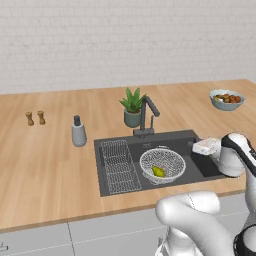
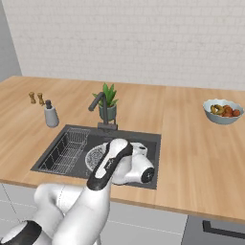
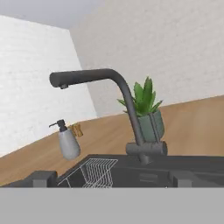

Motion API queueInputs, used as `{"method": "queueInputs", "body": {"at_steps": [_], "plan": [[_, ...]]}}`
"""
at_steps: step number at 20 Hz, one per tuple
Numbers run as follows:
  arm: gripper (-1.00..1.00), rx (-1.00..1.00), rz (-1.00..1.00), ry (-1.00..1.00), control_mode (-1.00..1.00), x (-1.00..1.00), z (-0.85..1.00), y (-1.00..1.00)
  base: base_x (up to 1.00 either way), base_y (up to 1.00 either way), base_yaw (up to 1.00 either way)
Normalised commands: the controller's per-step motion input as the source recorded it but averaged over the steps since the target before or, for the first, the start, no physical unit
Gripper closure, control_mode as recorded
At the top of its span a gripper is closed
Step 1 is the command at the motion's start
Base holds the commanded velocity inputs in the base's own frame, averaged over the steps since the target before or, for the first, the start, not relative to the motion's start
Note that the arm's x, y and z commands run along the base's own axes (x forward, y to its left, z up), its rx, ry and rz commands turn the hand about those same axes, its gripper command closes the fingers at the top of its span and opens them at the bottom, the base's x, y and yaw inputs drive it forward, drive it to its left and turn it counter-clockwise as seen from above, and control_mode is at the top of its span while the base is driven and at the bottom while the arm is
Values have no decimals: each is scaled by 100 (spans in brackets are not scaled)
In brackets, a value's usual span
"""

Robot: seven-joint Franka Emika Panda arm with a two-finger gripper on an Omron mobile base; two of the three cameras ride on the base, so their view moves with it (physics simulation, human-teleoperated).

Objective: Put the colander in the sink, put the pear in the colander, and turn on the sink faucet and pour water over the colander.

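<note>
A wooden bench [image 1: 50, 165] is seen before a white brick wall, with a dark grey sink [image 1: 197, 170] set into it. The colander [image 1: 162, 164], a round wire-mesh bowl, is seated in the middle of the sink, and the pear [image 1: 158, 171] is lying inside it. A flat wire rack [image 1: 119, 166] is placed in the sink's left part, just beside the colander. The faucet [image 1: 147, 116] is mounted at the back rim of the sink, its angled spout pointed to the right in the left base view. A potted plant [image 1: 132, 107] is set just behind the faucet, a soap dispenser [image 1: 78, 131] to the left of the sink, two small brown shakers [image 1: 35, 118] further left, and a fruit bowl [image 1: 227, 99] far right. The white arm's hand [image 1: 207, 146] is held low over the sink's right side, aimed toward the faucet. The two dark fingers [image 3: 41, 178] are shown wide apart with nothing held between them
</note>
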Motion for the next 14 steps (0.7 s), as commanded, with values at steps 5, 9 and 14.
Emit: {"method": "queueInputs", "body": {"at_steps": [5,9,14], "plan": [[-100,-16,17,-20,-100,67,30,10,0,0,0],[-100,-25,9,5,-100,54,39,2,0,0,0],[-100,-10,14,2,-100,26,0,-24,0,0,0]]}}
